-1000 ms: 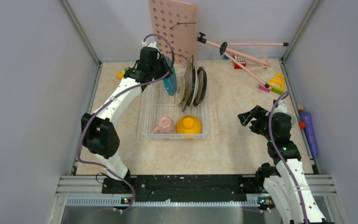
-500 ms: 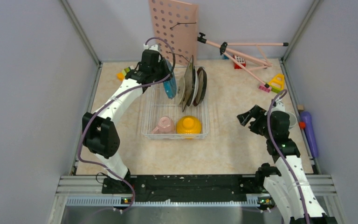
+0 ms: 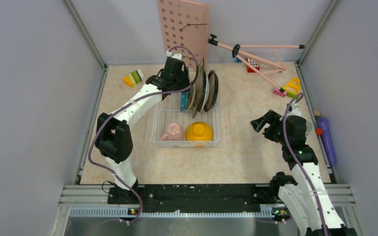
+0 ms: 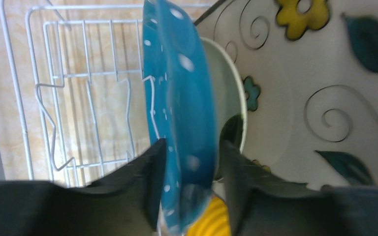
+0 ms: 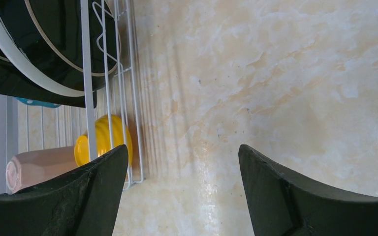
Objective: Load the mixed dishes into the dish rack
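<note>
The white wire dish rack (image 3: pixel 160 129) stands mid-table. My left gripper (image 3: pixel 182 93) is letting go of the teal white-dotted dish (image 3: pixel 183 100), on edge inside the rack's far end, right beside the square floral plate (image 3: pixel 197 88). In the left wrist view the dish (image 4: pixel 179 93) is between my fingers with the floral plate (image 4: pixel 325 83) just right of it. The brown-rimmed plate (image 3: pixel 212 88) stands on edge to the right of it. The pink cup (image 3: pixel 171 132) and yellow-orange bowl (image 3: pixel 199 132) lie at the rack's near end. My right gripper (image 3: pixel 263 123) is open and empty, right of the rack. The small blue cup is out of view.
The pink pegboard (image 3: pixel 183 29) leans on the back wall, with a pink folding stand (image 3: pixel 256 56) to its right. Toy blocks lie at the far left (image 3: pixel 133 77) and far right (image 3: pixel 292 87). A purple object (image 3: pixel 326 140) lies by the right wall.
My left gripper has lowered the teal dish and moved it slightly to the right in the rack's far end, beside the floral plate. The right arm has hardly moved.
</note>
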